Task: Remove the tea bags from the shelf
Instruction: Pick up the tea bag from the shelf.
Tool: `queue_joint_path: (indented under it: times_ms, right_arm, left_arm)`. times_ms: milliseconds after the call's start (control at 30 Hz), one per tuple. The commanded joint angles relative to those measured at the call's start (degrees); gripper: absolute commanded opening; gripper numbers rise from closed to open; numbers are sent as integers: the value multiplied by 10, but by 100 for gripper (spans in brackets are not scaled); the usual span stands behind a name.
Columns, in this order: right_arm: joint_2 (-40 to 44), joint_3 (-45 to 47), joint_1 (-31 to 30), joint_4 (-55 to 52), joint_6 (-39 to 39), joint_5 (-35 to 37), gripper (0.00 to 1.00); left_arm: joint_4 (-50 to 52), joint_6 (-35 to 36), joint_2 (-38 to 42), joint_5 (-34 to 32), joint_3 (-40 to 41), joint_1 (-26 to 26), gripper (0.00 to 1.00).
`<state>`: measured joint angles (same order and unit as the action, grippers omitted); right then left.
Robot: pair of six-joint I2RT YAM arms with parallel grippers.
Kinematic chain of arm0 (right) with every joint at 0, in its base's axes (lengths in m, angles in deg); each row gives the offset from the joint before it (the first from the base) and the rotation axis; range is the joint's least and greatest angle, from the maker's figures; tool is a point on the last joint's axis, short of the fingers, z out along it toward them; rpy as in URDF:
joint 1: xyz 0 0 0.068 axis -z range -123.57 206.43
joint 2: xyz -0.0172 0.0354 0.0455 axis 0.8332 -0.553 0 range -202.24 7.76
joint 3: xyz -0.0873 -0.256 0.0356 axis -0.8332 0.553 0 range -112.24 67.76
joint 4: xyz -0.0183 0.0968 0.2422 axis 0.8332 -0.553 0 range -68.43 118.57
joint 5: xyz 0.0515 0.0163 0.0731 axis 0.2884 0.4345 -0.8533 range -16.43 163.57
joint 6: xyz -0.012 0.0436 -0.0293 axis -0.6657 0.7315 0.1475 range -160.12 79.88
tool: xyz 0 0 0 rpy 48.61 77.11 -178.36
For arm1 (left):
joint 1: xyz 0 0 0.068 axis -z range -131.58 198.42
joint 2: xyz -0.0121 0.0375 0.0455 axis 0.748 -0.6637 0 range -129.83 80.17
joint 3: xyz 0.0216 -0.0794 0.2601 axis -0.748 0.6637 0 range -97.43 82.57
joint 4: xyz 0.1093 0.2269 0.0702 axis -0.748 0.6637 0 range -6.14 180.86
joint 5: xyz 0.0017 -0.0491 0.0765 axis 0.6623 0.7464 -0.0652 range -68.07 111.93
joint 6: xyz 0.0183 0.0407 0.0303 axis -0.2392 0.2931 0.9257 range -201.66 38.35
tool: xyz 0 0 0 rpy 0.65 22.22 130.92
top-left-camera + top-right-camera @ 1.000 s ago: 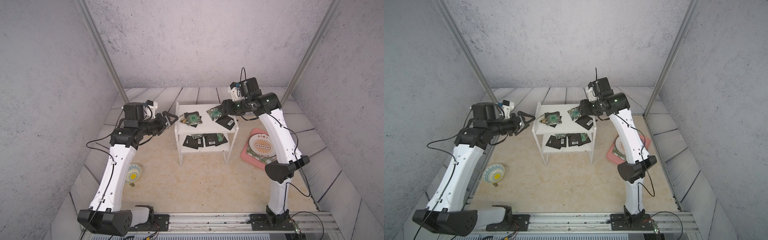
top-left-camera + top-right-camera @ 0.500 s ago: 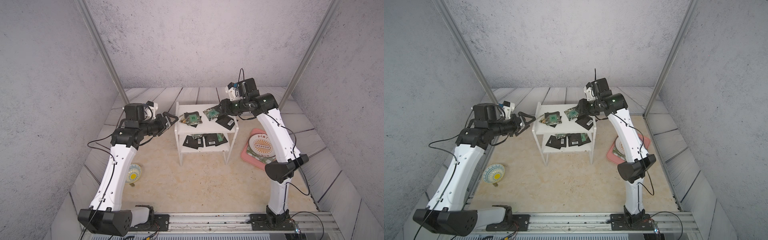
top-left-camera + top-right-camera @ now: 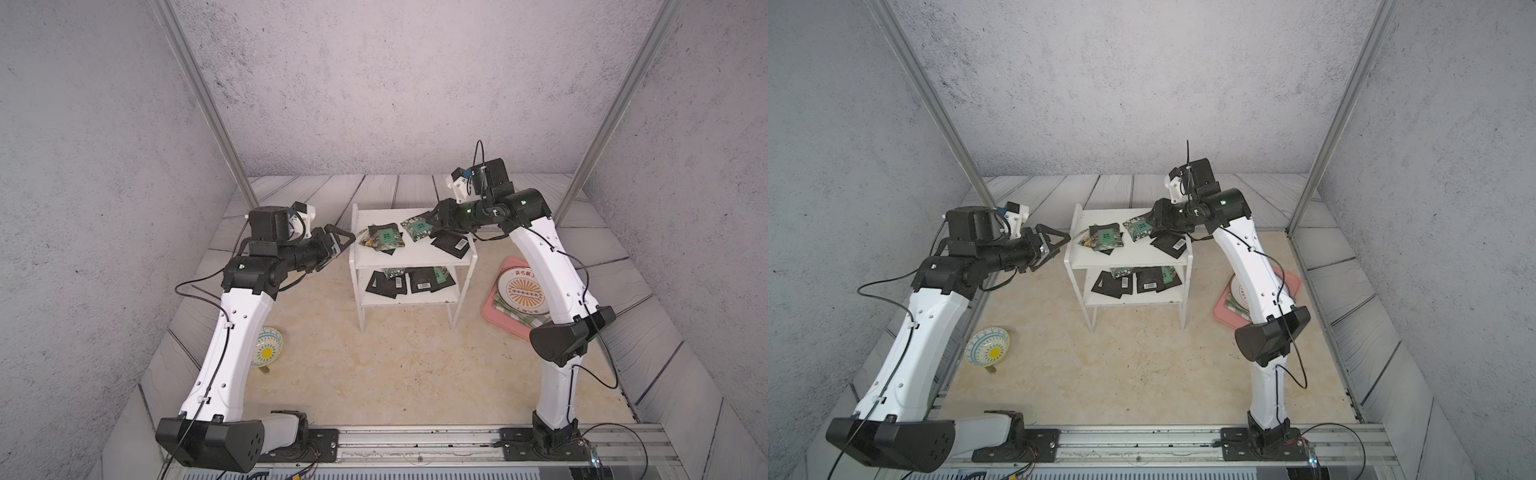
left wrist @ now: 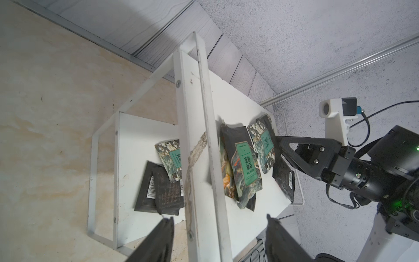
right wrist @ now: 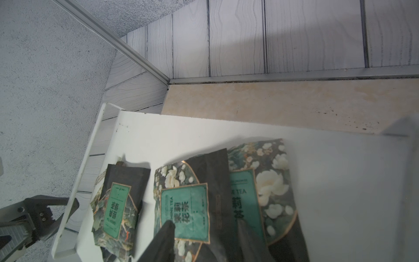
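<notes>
Right pincer (image 5: 205, 224): half-spread astride the top-board tea bag (image 5: 184, 211); I cannot tell if it grips.
Left pincer (image 4: 218, 217): spread, empty, outside the shelf (image 3: 399, 259).
Nearer arm: right.

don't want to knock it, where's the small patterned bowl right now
In both top views the bowl sits on the beige tabletop on the robot's left side, beside the left arm's white link, well apart from the shelf.

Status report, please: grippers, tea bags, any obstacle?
Left gripper open, empty, beside shelf. Right gripper astride top-board tea bags, grip unclear. Bags on both boards. Side panel faces left gripper.
</notes>
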<state>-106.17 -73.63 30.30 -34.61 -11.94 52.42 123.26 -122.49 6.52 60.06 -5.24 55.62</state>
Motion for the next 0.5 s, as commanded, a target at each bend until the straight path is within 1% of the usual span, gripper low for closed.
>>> queue_joint_path:
  times_ms: [0,100,200,267,333,467]
  right_arm:
    - [-7,15,0,-5,6,-12,44]
    - [-3,26,1,14,20,-28,42]
    - [-2,30,1,34,38,-49,37]
    - [-3,31,2,40,42,-49,32]
    - [-3,33,2,40,43,-43,24]
    - [2,42,2,49,48,-43,15]
  left_arm:
    - [9,16,-4,-3,-22,2,67]
    - [3,13,-4,-2,-18,2,67]
    - [2,11,-4,0,-15,3,67]
    - [1,11,-4,1,-13,3,67]
    - [1,12,-4,1,-12,3,67]
    - [2,13,-5,0,-11,3,67]
